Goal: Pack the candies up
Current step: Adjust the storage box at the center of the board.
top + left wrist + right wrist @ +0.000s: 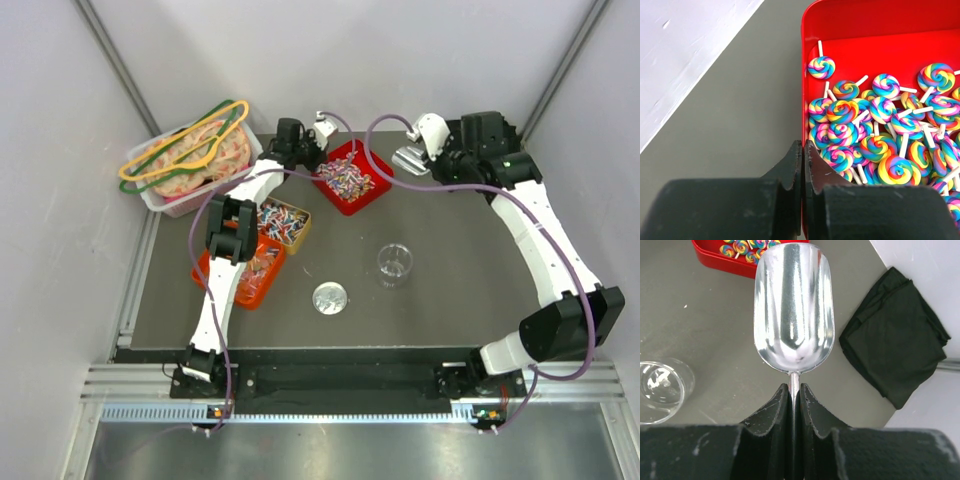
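Note:
The candies (880,135) are small rainbow-swirl lollipops on white sticks, heaped in a red tray (865,20) at the back middle of the table. From above, the candies (345,178) fill the middle of the red tray (372,197). My left gripper (803,145) is shut on the tray's left wall, one finger outside and one inside. Seen from above, the left gripper (318,150) is at the tray's back-left corner. My right gripper (795,387) is shut on the thin handle of an empty metal scoop (793,310), held right of the tray (410,160).
A clear glass jar (394,263) stands mid-table, with its round lid (329,298) lying to its left. A yellow tray (283,222) and an orange tray (250,270) hold more sweets under the left arm. A clear bin with hangers (190,160) stands back left. A black cloth (895,340) lies back right.

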You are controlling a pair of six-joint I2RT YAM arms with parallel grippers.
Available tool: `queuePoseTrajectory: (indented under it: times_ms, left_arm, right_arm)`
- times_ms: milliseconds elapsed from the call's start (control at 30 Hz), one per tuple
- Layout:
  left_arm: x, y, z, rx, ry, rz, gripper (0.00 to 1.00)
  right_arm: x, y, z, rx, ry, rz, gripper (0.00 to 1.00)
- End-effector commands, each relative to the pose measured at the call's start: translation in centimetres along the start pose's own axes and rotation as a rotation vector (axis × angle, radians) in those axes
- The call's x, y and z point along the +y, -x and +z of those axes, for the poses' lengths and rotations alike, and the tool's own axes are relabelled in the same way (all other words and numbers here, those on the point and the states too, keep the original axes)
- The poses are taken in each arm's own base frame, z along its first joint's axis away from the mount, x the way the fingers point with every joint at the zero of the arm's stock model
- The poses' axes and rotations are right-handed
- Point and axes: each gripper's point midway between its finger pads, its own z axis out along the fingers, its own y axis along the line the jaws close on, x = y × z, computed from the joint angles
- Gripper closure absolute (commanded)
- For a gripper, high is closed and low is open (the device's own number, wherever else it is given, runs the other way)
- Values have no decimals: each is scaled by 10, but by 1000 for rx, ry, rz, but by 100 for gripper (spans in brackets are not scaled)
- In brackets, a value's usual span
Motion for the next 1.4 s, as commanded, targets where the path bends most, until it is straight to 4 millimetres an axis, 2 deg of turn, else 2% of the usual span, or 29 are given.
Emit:
queuePoseTrajectory:
  times_ms: [0,33,67,100,167,233,333,500,767,933,1067,1200,1367]
  left_arm:
    - [-5,20,-7,-27,-19,-27,100]
    - [-7,22,-8,-30,-20,-32,100]
    - [-7,34,-14,-46,-16,-30,100]
    - [-10,27,-15,-37,-17,-44,100]
    - [-10,42,-21,-66,-10,-56,100]
    - [-11,48,-25,-73,-15,-76,100]
    - [-12,65,-32,-97,-15,-86,100]
    - [-16,98,-48,-132,-13,-73,100]
    - [-41,133,-70,-163,-54,-99,100]
    - [-58,138,-72,-160,-67,-108,100]
    - [-66,138,-69,-160,-78,-115,100]
    - [-70,137,-66,-162,-88,-137,100]
    - [-73,142,-66,-177,-93,-141,100]
  right_arm:
    - [-1,11,-3,-30,-4,-103,100]
    - [-2,12,-4,-35,-8,-122,100]
    - [-2,10,-3,-33,-11,-132,100]
    - [-3,9,-3,-33,-13,-142,100]
    - [-5,9,-2,-39,-25,-184,100]
    - [-6,8,-3,-37,-30,-215,100]
    - [-9,10,-6,-26,-50,-264,100]
    - [-3,16,-8,3,-66,-374,100]
    - [-1,25,1,55,-92,-528,100]
    - [-7,28,17,91,-77,-588,100]
    - [-7,19,47,140,-47,-623,100]
    - [-10,17,63,181,-29,-652,100]
    - [-13,19,70,213,17,-703,100]
